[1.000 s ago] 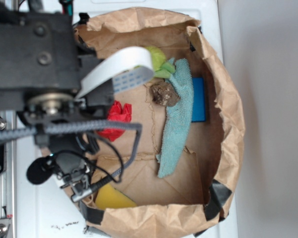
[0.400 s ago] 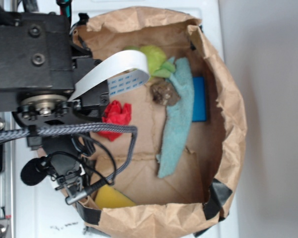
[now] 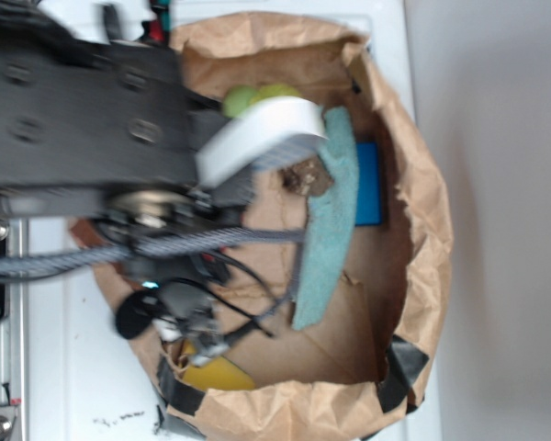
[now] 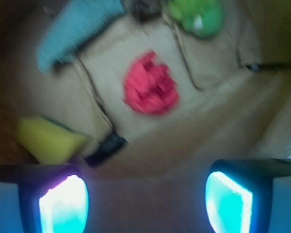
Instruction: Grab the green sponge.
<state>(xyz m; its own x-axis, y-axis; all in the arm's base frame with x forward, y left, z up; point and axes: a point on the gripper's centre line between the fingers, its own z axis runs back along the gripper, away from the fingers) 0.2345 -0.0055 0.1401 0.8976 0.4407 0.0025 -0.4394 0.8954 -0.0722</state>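
Green sponge lies ahead of the open gripper, across the bag floor

In the wrist view the gripper [image 4: 145,204] stands wide, nothing between its jaws; the green sponge [image 4: 196,17] sits at the far edge of the paper bag [image 3: 422,184], forward and slightly right; a red object [image 4: 150,83] lies between them; its long axis cannot be told through blur.
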